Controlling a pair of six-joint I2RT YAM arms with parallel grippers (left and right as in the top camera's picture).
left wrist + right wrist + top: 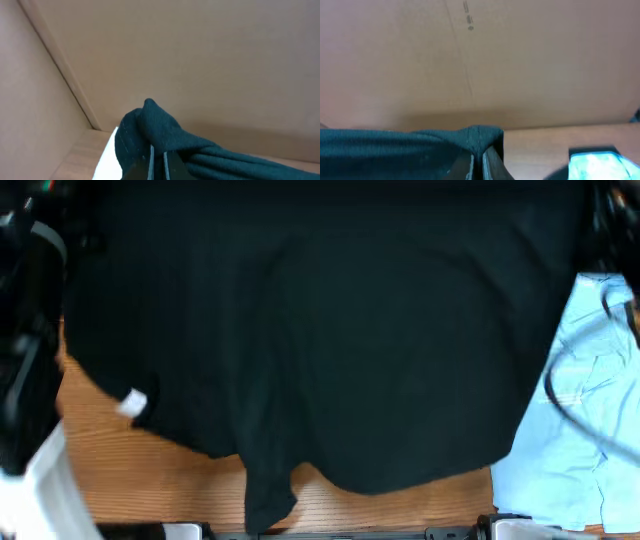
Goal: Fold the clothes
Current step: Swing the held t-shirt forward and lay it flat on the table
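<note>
A large black garment [320,340] hangs spread in the air above most of the table in the overhead view, with a white tag [132,402] at its left edge and a flap hanging toward the front edge. My left gripper [157,161] is shut on a bunched corner of the black garment [150,125]. My right gripper [477,162] is shut on another corner of it [480,135]. In the overhead view the jaws themselves are hidden at the dark far corners.
Light-blue T-shirts [590,410] lie at the right edge with a black cable [556,395] across them. Bare wooden table [130,480] shows along the front left. A brown cardboard wall [200,60] stands behind the table and also fills the right wrist view [520,60].
</note>
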